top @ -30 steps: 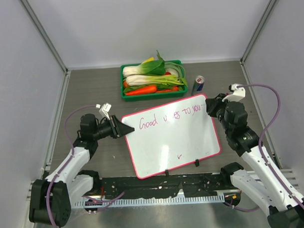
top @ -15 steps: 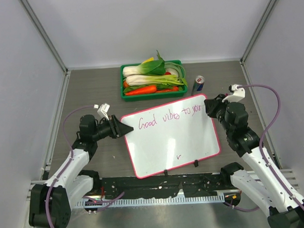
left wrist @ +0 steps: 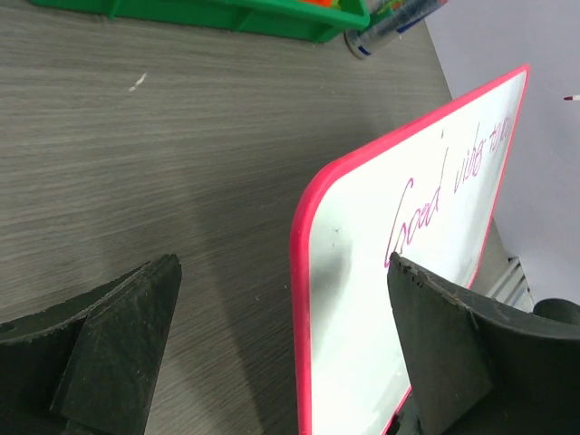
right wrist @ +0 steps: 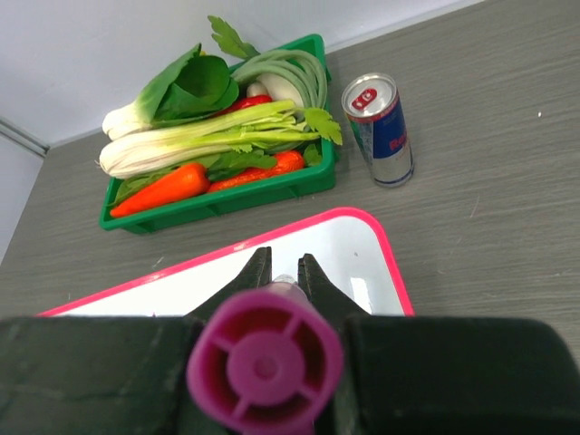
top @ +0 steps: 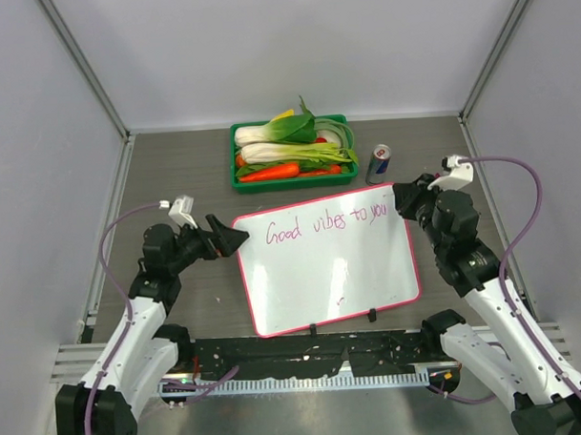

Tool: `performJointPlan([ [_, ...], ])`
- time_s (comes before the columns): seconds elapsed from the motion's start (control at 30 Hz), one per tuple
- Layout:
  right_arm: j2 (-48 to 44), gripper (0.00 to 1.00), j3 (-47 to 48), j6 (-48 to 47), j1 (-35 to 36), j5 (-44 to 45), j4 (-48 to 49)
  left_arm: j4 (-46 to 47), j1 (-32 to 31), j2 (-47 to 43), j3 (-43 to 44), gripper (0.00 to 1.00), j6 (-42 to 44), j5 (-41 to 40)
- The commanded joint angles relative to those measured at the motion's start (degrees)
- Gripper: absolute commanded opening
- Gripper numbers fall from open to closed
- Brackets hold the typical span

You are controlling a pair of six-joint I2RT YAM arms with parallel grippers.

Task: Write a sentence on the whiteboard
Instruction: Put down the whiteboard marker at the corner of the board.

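The whiteboard (top: 350,273), white with a pink frame, lies in the middle of the table. The sentence (top: 324,223) "Good vibes to you" runs in magenta along its top. My left gripper (top: 227,235) stands open at the board's upper left corner. In the left wrist view the whiteboard (left wrist: 362,308) has its pink edge between the wide fingers of the left gripper (left wrist: 283,267), touching neither, and the sentence (left wrist: 435,195) shows beyond. My right gripper (top: 402,202) hovers at the board's upper right corner. There the right gripper (right wrist: 284,263) is shut on a purple marker (right wrist: 265,362) over the whiteboard (right wrist: 353,258).
A green tray (top: 238,179) of vegetables sits behind the board, and a drink can (top: 379,162) stands to its right. Both show in the right wrist view, the tray (right wrist: 227,195) and the can (right wrist: 379,127). Two black clips (top: 313,327) sit on the board's near edge.
My left gripper has opened, let go of the board's corner and drawn back a little to the left. The board has shifted slightly. The right gripper has barely moved.
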Motion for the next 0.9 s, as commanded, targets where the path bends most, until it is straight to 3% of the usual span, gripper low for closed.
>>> performJointPlan([
  [0.0, 1.1, 0.01, 4.9, -0.2, -0.2, 2.8, 1.4, -2.1, 0.4, -2.7, 3.9, 1.0, 0.9, -3.2],
  [0.23, 4.2, 0.01, 9.3, -2.3, -0.2, 8.5, -0.9, -4.9, 0.4, -5.8, 7.5, 1.0, 0.8, -3.8],
  [0.43, 10.2, 0.01, 16.0, -5.4, -2.4, 11.9, -6.1, -4.9, 0.4, -5.7, 9.2, 1.0, -0.4, 0.4],
  [0.67, 18.2, 0.01, 17.8, -2.3, -14.2, -1.3, -11.9, -13.6, 0.4, -5.5, 14.1, 0.99, 2.5, 1.8],
  [0.87, 23.7, 0.01, 11.2, 2.5, -28.5, -17.6, -9.9, -13.0, -1.1, -6.1, 15.5, 1.0, -0.1, 4.8],
])
